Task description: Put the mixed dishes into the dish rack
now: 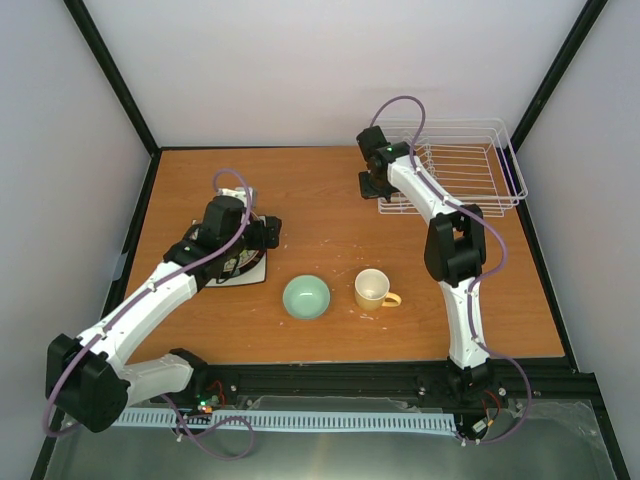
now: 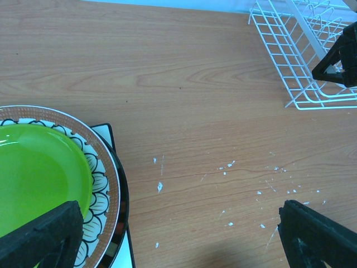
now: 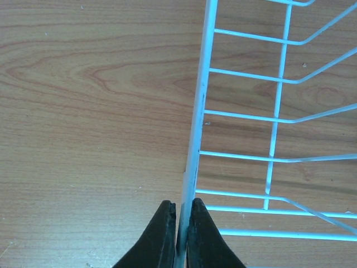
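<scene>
Top view, dish rack: far right of the surface, no dishes seen inside.
Top view, right pincer: at the rack's near-left corner.
Top view, left pincer: over the plate stack at the left.
Top view, loose dishes: mint-green bowl beside yellow handled mug, near edge, well apart from the rack.
Left wrist, plates: lime-green plate atop brown floral-patterned plate.
Left wrist, fingers: spread wide, holding nothing.
Left wrist, elsewhere: scattered white specks on the wood.
Right wrist, grip: clamped shut on the rack's rim wire.
Step in hand: probably repositioning the rack; best dragged slowly and level, squarely on the thin wire, to avoid slipping or tipping.
In the way: mug and bowl, if pulled nearer.
</scene>
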### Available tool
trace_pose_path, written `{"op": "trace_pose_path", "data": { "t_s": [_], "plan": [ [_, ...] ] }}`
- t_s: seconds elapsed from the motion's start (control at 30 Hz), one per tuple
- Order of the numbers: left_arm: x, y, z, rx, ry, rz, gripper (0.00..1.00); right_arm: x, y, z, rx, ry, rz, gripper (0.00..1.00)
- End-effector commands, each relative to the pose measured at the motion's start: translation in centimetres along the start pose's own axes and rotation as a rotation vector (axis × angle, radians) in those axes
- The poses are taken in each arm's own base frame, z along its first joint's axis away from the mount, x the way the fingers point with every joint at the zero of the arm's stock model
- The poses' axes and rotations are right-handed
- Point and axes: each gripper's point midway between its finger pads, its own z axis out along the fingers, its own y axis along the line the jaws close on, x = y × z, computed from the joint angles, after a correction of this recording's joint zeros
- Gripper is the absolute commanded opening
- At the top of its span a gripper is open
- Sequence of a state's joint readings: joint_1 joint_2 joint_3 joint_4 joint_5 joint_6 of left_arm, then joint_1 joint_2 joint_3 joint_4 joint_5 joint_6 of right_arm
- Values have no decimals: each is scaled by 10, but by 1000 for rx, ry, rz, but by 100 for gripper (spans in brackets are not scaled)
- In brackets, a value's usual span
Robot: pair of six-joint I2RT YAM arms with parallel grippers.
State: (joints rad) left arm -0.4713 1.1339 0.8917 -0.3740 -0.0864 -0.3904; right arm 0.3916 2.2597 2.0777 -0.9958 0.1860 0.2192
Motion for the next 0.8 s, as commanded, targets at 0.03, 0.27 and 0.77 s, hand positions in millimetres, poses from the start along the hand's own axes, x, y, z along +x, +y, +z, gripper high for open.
{"op": "trace_pose_path", "data": {
  "t_s": [0.03,0.27,0.77],
  "plan": [
    [-8,2,-7,-7,-33,20,96,14,5,1,-32,48,33,3],
    [-13,0,-10,-3,-42,32,96,4,26,-40,-130,4,76,3],
    [-25,0,-46,16,-123,26,95,54,130,-75,-217,24,54,3]
  ]
}}
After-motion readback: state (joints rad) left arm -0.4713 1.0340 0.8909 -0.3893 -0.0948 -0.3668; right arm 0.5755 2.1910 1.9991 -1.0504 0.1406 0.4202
